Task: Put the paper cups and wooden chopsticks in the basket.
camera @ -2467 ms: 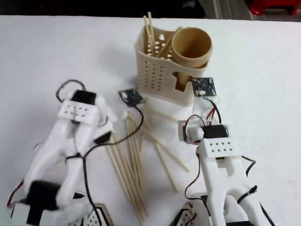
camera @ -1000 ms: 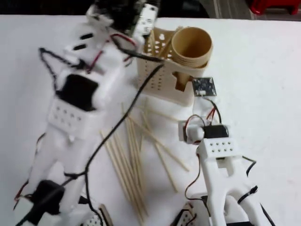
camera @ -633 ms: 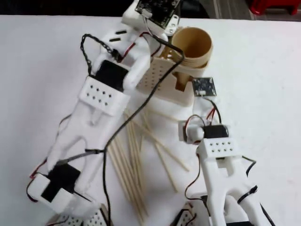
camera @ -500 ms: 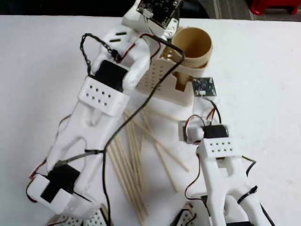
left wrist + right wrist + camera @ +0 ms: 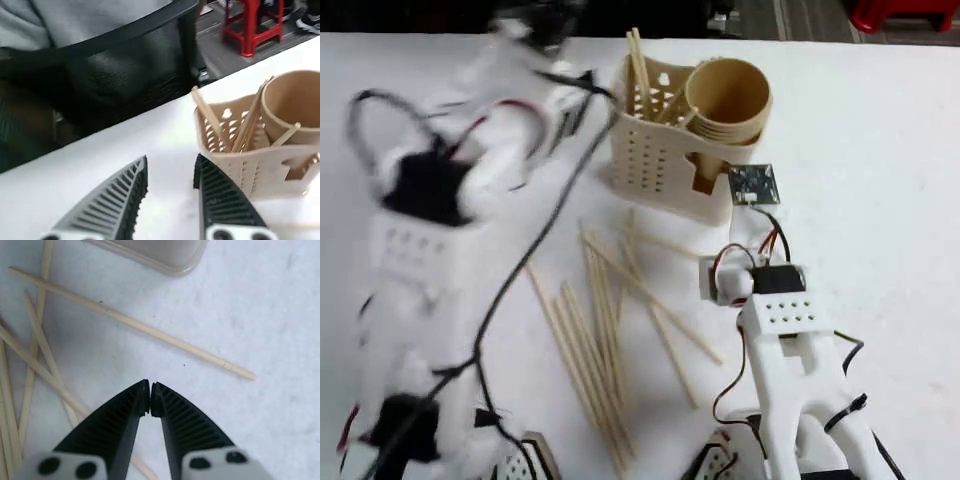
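Between basket [image 5: 650, 170] and right gripper [image 5: 150, 391], loose chopsticks [image 5: 602, 340] across white table [image 5: 880, 250].

Logging basket [image 5: 660, 165] as cream, with a regular grid of small slots across the walls. Reading paper cups [image 5: 728, 98] as tan, kraft-brown. Noting wooden chopsticks [image 5: 595, 340] as pale straw-yellow against a plain white table [image 5: 880, 200]. Recording left arm [image 5: 415, 240] and right arm [image 5: 785, 320] as white shells with black motor blocks and red-and-black wires. Seeing left gripper [image 5: 171, 167] as dark grey to black, ribbed; right gripper [image 5: 150, 392] black, ribbed likewise. Marking a red stool [image 5: 255, 25] and a black mesh chair [image 5: 125, 65] behind.
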Robot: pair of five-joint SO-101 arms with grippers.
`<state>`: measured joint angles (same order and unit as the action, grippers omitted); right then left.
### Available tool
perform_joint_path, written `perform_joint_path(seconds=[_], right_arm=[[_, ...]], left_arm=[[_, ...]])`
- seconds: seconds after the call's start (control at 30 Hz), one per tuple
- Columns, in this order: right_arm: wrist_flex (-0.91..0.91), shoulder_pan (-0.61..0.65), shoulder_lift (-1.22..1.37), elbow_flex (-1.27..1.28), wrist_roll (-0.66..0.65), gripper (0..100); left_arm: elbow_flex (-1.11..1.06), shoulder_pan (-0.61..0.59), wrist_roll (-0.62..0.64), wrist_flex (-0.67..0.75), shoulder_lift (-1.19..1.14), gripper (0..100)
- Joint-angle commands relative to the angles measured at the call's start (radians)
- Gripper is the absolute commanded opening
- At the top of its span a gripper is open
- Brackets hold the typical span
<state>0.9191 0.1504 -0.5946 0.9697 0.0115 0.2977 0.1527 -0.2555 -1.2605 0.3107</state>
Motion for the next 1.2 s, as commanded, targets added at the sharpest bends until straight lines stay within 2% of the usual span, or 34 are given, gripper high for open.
perform_joint_path(seconds=[0.0,0.23,0.43,0.6,0.77,0.9,1.03,1.17], right_arm=[[-0.016,-0.004,-0.027,-0.009,-0.003,1.8],[0.016,0.001,-0.027,-0.046,-0.005,1.8],[0.22,0.104,-0.027,-0.187,-0.086,1.8],[0.295,0.232,-0.018,-0.269,-0.089,2.2],[0.294,0.354,-0.016,-0.278,-0.081,12.8],[0.282,0.435,-0.016,-0.278,-0.081,13.3],[0.236,0.479,0.021,-0.284,-0.081,13.7],[0.22,0.495,0.162,-0.356,-0.081,13.8]], left_arm=[[0.029,-0.09,-0.002,-0.163,0.157,16],[0.028,-0.249,0.005,-0.361,0.28,16],[-0.103,-0.349,0.006,-0.382,0.392,16],[-0.416,-0.423,0.006,-0.27,0.555,16],[-0.809,-0.489,0.006,-0.089,0.731,17],[-1.083,-0.532,0.003,0.026,0.86,17],[-1.309,-0.575,0.002,0.121,0.984,17],[-1.488,-0.616,0.0,0.192,1.101,17]])
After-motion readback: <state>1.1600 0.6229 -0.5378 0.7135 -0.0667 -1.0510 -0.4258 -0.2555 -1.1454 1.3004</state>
